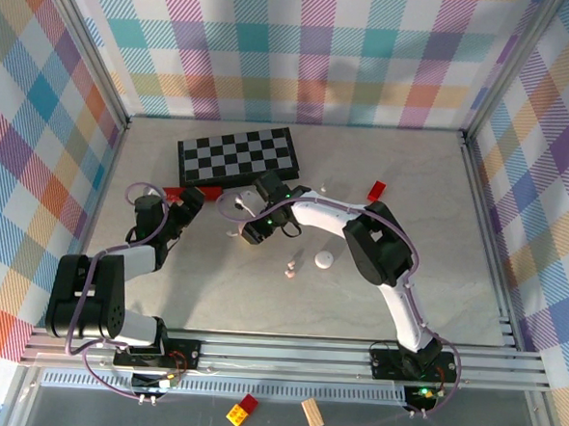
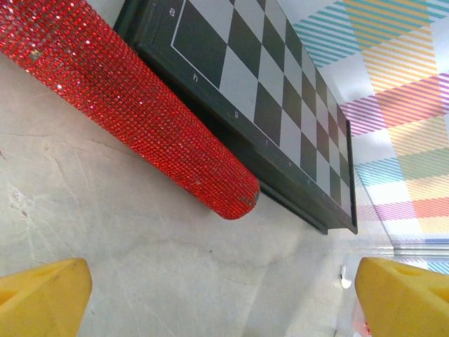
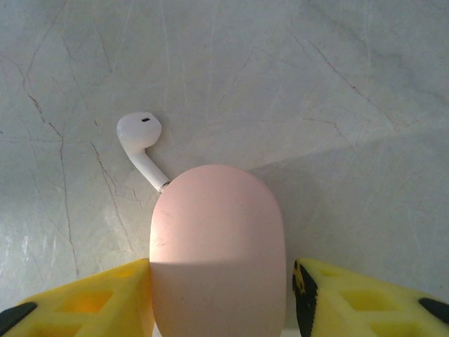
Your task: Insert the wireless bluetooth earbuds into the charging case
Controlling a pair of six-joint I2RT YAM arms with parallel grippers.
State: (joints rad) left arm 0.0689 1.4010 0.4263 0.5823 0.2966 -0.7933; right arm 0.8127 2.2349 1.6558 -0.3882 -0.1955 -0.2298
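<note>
Earbuds [image 1: 289,268], tiny and pale pink, lie loose in the middle of the counter [image 1: 221,301], a pale surface veined with fine cracks. Just to their right sits a round white case [image 1: 325,261].

From its base at the near rail the right arm [image 1: 399,312] climbs away, folds at a bulky black elbow and sends its white forearm leftward across the counter. In the wrist view the right claw [image 3: 221,274] brackets a pink charging case [image 3: 217,225], a smooth matte pebble with a rounded end. The left yellow finger touches its side and the right finger stands a hair off, so it cannot be told whether the case is truly pinched. Just beyond the case lies a white earbud [image 3: 139,130], glossy and bulb-headed with a small dark slot. Its thin stem runs back to meet the case's rounded end.

The left arm [image 1: 132,259] bends up from its black base at the near left and leans away and rightward. Its left claw [image 2: 223,298] is spread wide, with bare counter between the blocky yellow fingers. Past it lies a red glitter cylinder [image 2: 140,105], studded all over and round-ended, along the dark rim of a chessboard [image 2: 280,105]. Farther right, near the chessboard's level, lies a small red brick [image 1: 376,191].
</note>
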